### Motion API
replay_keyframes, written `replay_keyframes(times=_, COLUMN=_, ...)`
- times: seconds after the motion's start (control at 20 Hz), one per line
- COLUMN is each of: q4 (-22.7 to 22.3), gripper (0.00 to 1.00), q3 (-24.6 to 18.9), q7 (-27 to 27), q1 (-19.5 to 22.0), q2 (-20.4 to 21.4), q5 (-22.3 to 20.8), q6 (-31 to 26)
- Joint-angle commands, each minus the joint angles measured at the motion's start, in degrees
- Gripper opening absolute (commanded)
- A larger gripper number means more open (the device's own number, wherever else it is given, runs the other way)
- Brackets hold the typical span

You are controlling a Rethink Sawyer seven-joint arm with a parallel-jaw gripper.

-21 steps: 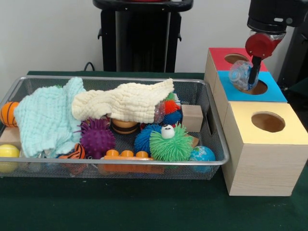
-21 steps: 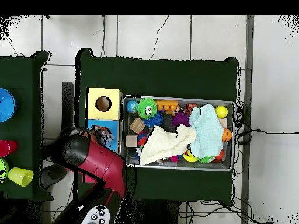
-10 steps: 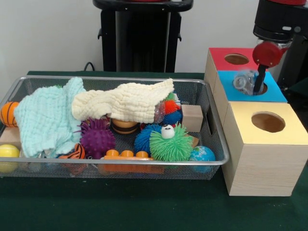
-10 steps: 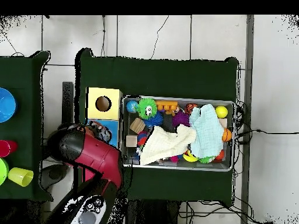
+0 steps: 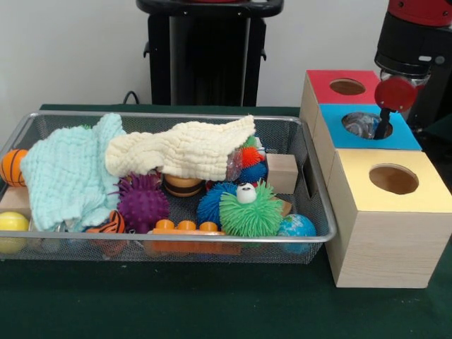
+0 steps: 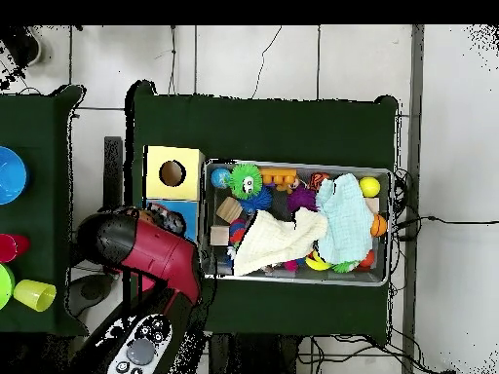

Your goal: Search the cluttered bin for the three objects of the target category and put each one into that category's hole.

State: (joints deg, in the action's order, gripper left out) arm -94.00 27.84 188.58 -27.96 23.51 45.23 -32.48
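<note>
Now the clear ball [image 5: 361, 124] sits inside the blue box's hole [image 5: 367, 125], jaws still holding it.

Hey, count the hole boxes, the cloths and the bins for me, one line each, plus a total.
Boxes: 3, namely red box, blue box, yellow box
Cloths: 2, namely mint cloth, cream cloth
Bin: 1
Total: 6

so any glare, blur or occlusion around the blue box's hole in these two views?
Front view: no glare, and the blue box is sharp; the clear object in its hole reads only as a pale smear, partly behind the gripper. Overhead view: the red arm covers most of that box.
</note>
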Motion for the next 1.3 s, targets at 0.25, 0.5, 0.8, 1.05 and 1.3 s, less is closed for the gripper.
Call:
replay_keyframes(times=0.25, q4=0.8, gripper=1.00, q3=-3.4, q7=7.0, q1=1.7, q2=-1.1, q5=-3.1, q6=-3.7)
replay_keyframes(times=0.5, q4=0.4, gripper=1.00, q3=-3.4, q7=6.6, q1=1.9, q2=-0.7, q5=-3.6, q6=-3.9)
replay_keyframes(times=0.8, q4=-1.2, gripper=1.00, q3=-3.5, q7=5.6, q1=2.4, q2=0.9, q5=-3.9, q6=-4.1)
replay_keyframes(times=1.05, q4=-1.7, gripper=1.00, q3=-3.6, q7=5.3, q1=2.6, q2=1.9, q5=-4.3, q6=-4.7)
replay_keyframes(times=1.3, q4=-2.4, gripper=1.00, q3=-4.0, q7=4.7, q1=3.0, q2=2.7, q5=-4.3, q6=-4.5)
